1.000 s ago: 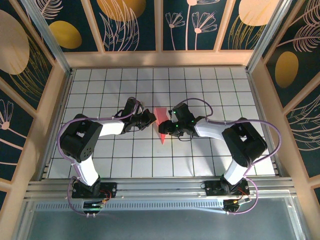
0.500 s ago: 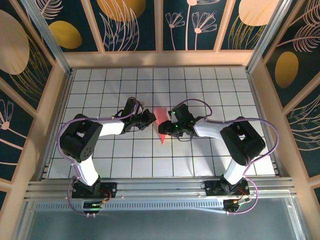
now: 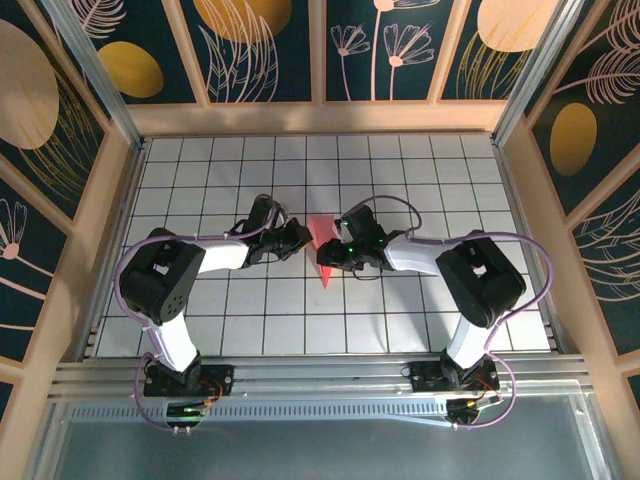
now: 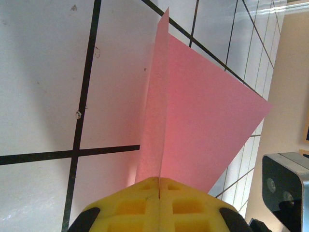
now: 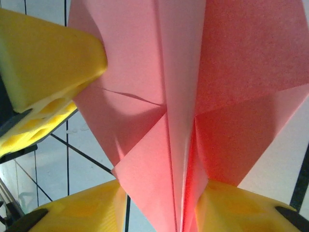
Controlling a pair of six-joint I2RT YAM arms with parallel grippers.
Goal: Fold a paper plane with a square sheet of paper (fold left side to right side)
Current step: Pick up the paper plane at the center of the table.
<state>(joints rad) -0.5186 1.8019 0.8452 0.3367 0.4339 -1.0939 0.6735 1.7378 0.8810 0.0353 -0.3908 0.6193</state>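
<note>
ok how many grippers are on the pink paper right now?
2. Left gripper is shut on the paper plane from the left. Right gripper straddles its centre fold from the right; whether it is clamped is unclear.

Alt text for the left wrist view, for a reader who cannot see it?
The left gripper, yellow-padded, is shut on the folded pink paper plane, at the outer edge of its left wing. One wing spreads to the right over the white gridded table.

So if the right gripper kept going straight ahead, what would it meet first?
The paper plane, sitting between its fingers; the left gripper grips it just beyond, though depth is unclear.
</note>
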